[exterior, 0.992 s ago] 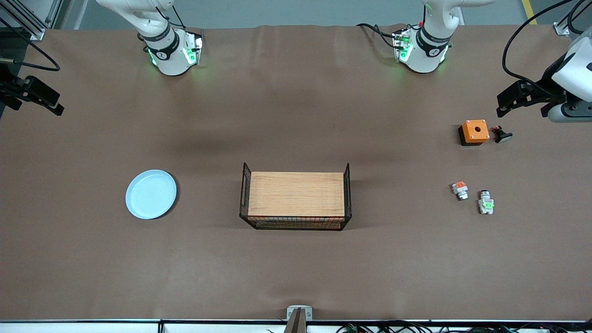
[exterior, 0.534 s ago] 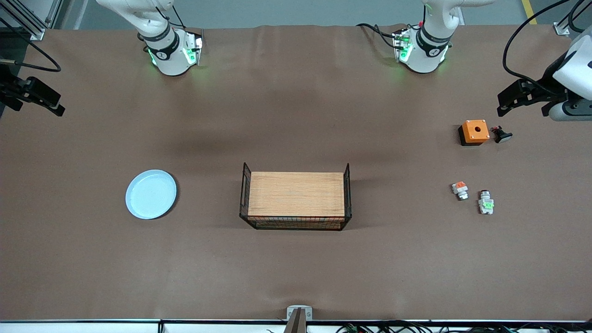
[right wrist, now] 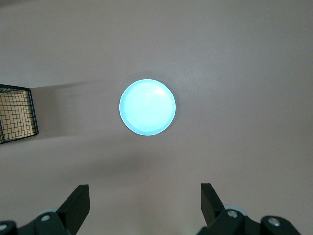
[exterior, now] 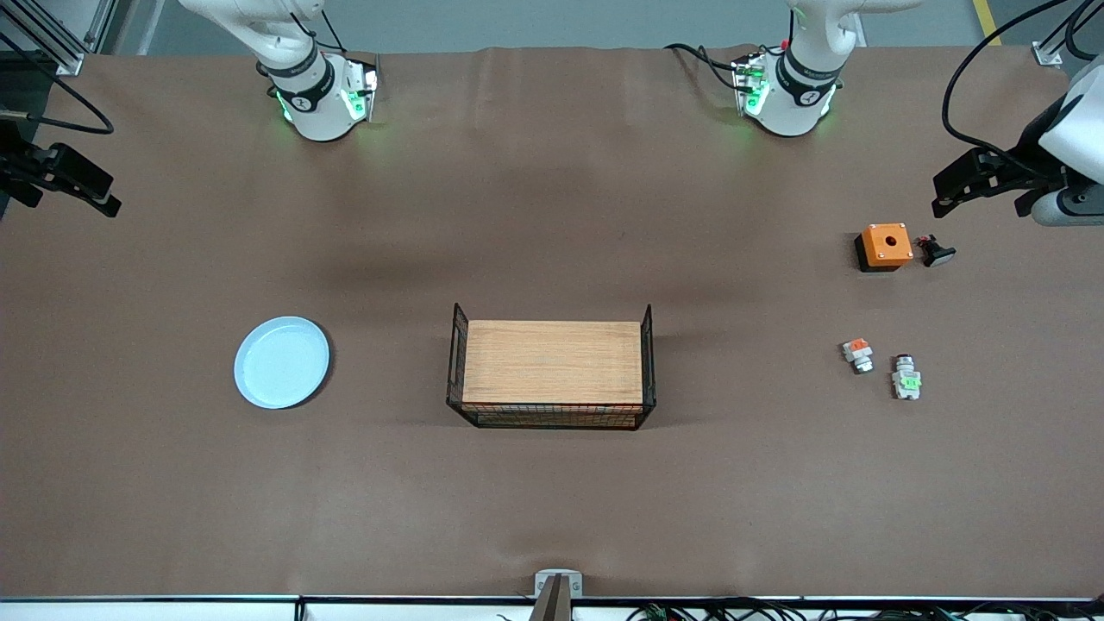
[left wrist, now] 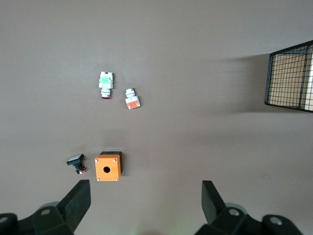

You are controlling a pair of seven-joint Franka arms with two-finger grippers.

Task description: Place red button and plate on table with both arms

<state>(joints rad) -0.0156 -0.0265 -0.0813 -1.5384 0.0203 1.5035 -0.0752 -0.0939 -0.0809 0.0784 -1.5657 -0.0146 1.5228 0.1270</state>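
While both grippers, left [left wrist: 144,205] and right [right wrist: 144,205], hang with jaws wide and empty, an orange box [exterior: 885,246] and orange-blocked part [exterior: 857,354] flank the red button [exterior: 906,378]; the plate [exterior: 281,361] lies alone.

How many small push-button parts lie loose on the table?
3: the red button, an orange-blocked part beside it, and a black button beside the orange box, all toward the left arm's end.

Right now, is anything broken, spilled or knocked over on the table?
Nothing looks broken or spilled. The plate sits flat on the table. The red button and the similar orange-block part lie on their sides, and the small black button lies tipped beside the orange box.
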